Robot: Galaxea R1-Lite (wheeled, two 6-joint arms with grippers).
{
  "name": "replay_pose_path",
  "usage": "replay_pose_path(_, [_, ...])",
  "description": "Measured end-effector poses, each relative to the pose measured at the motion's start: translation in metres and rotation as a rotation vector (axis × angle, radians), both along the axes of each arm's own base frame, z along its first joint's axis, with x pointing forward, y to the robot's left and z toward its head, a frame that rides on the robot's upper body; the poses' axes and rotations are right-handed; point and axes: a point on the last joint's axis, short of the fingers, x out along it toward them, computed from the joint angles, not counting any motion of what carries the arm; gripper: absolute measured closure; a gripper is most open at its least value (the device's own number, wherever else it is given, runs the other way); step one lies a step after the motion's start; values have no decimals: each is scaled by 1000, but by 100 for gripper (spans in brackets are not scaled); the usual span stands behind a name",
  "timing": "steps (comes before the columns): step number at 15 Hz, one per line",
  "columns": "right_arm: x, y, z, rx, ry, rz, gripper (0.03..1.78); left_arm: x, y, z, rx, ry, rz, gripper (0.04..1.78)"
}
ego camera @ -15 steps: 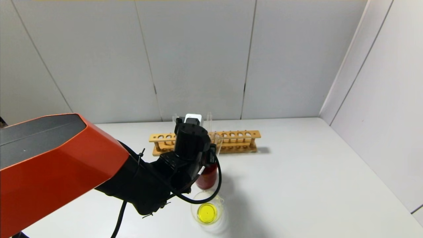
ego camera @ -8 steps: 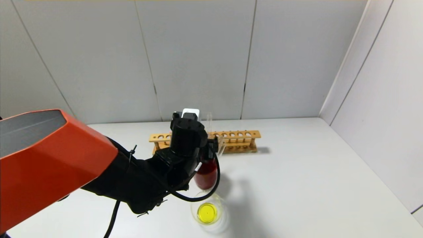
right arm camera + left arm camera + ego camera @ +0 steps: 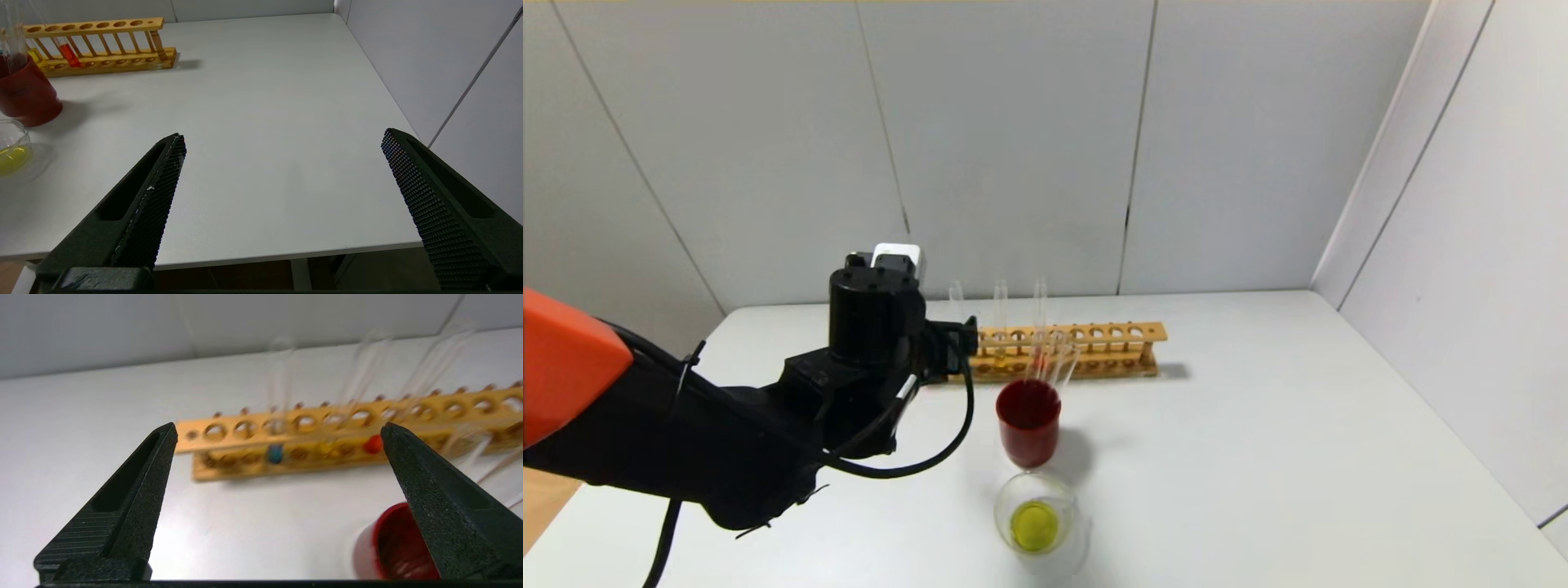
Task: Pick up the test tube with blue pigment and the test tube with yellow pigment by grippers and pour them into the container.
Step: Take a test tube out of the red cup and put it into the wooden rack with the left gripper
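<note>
A: The left gripper (image 3: 278, 433) hangs spread wide and empty before the wooden rack (image 3: 1094, 349), near its left end. The blue tube (image 3: 274, 452) stands upright in that rack, third hole from the left.

B: Best approach, likely: centre on the blue tube, close high on the glass, lift straight. The beaker (image 3: 1039, 517), yellow liquid already inside, sits in front of the rack nearer than the red cup (image 3: 1028, 420). The right gripper (image 3: 282, 163), wide and empty, is parked well right of the rack.
</note>
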Motion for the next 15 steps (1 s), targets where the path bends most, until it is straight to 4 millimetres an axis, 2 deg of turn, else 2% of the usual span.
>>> replay_pose_path(2, [0,0,0,0,0,0,6,-7,10,-6,-34,-27,18,7])
replay_pose_path(6, [0,0,0,0,0,0,6,-3,12,-17,-59,-54,27,7])
replay_pose_path(10, [0,0,0,0,0,0,6,16,6,-30,-49,-42,28,7])
replay_pose_path(15, [0,0,0,0,0,0,6,49,5,-45,-45,-25,10,7])
